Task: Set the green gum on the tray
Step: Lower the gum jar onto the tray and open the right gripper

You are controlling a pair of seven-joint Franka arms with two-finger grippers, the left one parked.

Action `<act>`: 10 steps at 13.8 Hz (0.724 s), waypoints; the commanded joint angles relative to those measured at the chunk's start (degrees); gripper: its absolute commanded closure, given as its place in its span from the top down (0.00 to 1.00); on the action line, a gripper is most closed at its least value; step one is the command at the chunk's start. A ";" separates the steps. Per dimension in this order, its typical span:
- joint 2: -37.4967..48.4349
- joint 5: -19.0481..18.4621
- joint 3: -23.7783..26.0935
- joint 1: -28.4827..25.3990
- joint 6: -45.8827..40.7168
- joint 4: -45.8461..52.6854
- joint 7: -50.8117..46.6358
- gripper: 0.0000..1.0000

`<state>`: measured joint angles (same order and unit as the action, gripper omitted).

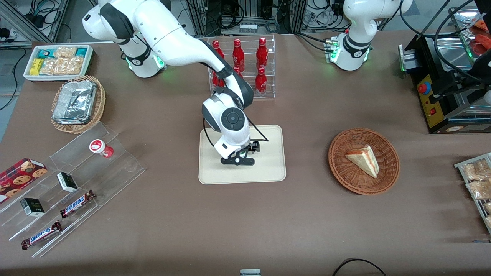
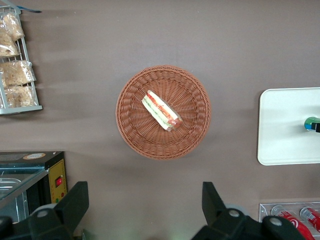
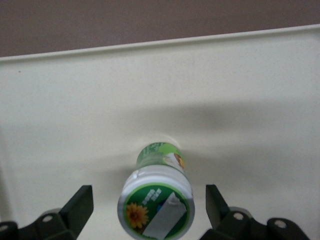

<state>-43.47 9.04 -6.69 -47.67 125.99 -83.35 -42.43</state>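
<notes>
The right arm's hand [image 1: 238, 158] hangs low over the beige tray [image 1: 268, 168], its 2 fingers [image 3: 80, 202] spread wide apart with nothing clamped between them. The green gum [image 3: 156, 199] stands on the tray directly under the hand, in the gap between the fingers and touching neither; its white lid, with a green and yellow mark, faces up toward the wrist camera. From the front the hand hides most of the bottle. The tray lies flat on the brown table [image 1: 245, 222]. Toward the working arm's end of the table from the hand, a red gum bottle [image 1: 101, 148] stands on a clear stepped rack [image 1: 115, 168]. Toward the parked arm's end, a wicker basket [image 1: 347, 176] holds a wedge sandwich [image 1: 363, 160].
</notes>
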 commanded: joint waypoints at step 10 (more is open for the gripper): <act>9.53 -0.61 -0.78 1.87 -14.52 1.00 6.92 1.00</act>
<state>-36.89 9.02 -7.64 -47.04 115.50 -82.35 -37.35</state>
